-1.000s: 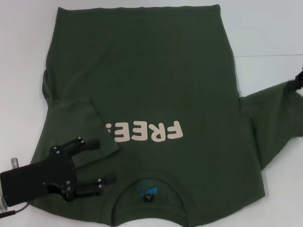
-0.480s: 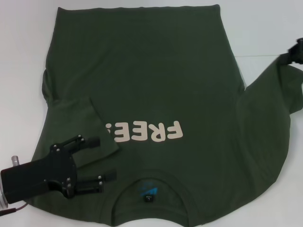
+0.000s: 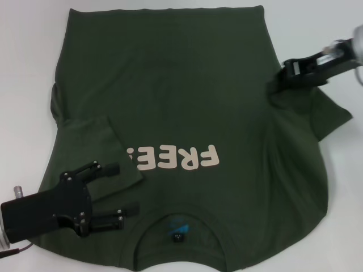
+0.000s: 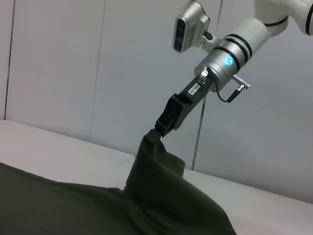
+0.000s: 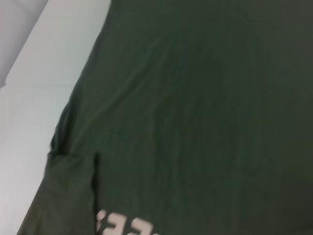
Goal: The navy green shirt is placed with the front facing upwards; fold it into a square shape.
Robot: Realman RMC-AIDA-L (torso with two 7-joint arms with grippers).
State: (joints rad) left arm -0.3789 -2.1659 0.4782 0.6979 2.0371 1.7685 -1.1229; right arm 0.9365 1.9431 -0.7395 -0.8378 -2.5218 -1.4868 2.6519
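head view: navy green shirt (image 3: 187, 113) face-up, left sleeve folded.

Head camera looks steeply down over the whole shirt (image 3: 181, 113); left wrist camera sits low, facing across it; right wrist camera looks down close, sharing the lettering (image 5: 124, 226)

Bright, even overhead light washes the white worktop (image 3: 22, 45) almost shadowless; the dark olive-green cotton shirt (image 3: 170, 102) reads dim, and the right wrist view is softly blurred.
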